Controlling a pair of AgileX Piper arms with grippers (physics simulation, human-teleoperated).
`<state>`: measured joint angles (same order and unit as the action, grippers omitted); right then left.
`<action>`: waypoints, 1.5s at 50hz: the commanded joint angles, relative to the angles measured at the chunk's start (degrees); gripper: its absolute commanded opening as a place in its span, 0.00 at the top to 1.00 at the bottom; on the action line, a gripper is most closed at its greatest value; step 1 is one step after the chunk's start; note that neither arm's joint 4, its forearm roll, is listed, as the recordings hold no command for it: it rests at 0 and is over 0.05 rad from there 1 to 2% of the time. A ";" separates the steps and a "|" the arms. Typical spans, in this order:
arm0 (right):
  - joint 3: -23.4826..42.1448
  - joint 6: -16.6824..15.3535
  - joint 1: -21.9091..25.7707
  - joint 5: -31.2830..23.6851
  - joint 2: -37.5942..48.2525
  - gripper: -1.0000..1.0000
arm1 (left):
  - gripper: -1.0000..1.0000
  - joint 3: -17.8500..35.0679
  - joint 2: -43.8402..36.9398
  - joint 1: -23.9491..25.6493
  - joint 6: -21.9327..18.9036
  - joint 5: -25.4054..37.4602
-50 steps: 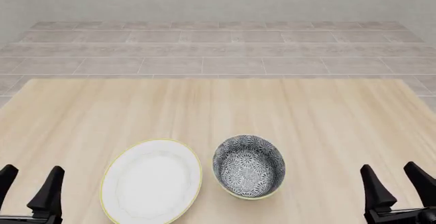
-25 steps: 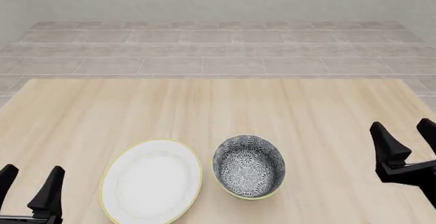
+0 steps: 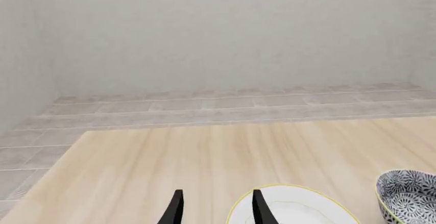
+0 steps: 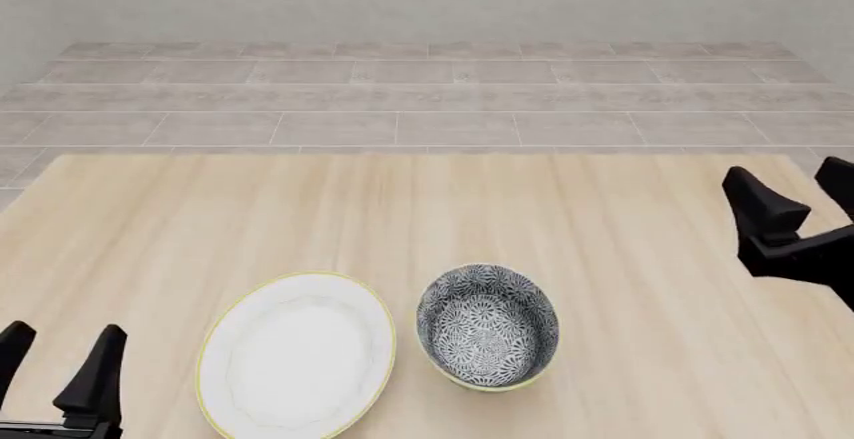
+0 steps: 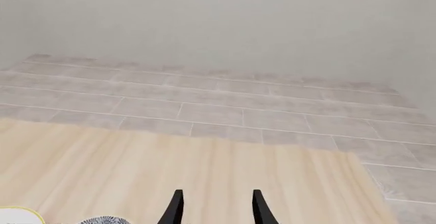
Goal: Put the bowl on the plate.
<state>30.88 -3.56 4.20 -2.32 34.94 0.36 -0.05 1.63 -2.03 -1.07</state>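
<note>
The bowl (image 4: 487, 325), deep with a dark-grey and white floral pattern and a pale rim, stands on the table near its front edge. Just left of it lies the plate (image 4: 296, 354), flat, white and gold-rimmed; the two are close but apart. My left gripper (image 4: 56, 359) is open at the front left corner, left of the plate, nothing between its fingers. My right gripper (image 4: 798, 191) hangs open, raised at the right edge, well right of and beyond the bowl. The left wrist view shows the plate (image 3: 293, 209) and bowl (image 3: 409, 196); its fingers (image 3: 175, 208) are spread.
The wooden table (image 4: 427, 209) stretches back to a grey tiled floor (image 4: 427, 99) and a pale wall. The right wrist view shows the table's far right corner (image 5: 347, 155) and a sliver of the bowl's rim (image 5: 105, 220).
My right gripper has risen and moved away from the front edge, toward the table's far right. The left gripper, bowl and plate have stayed put.
</note>
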 commanded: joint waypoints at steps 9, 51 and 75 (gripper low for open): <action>3.20 -0.75 2.83 -0.01 6.59 0.00 | 0.00 0.20 0.01 0.00 -0.02 0.08; 8.16 -4.87 6.64 -2.01 14.41 0.00 | 0.00 0.35 0.00 0.40 -1.00 0.34; 10.95 -5.60 9.96 -5.23 18.79 0.00 | 0.00 0.52 0.01 0.94 -1.21 0.08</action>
<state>40.58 -8.80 12.81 -6.32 51.42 0.78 -0.04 2.29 -3.21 -0.93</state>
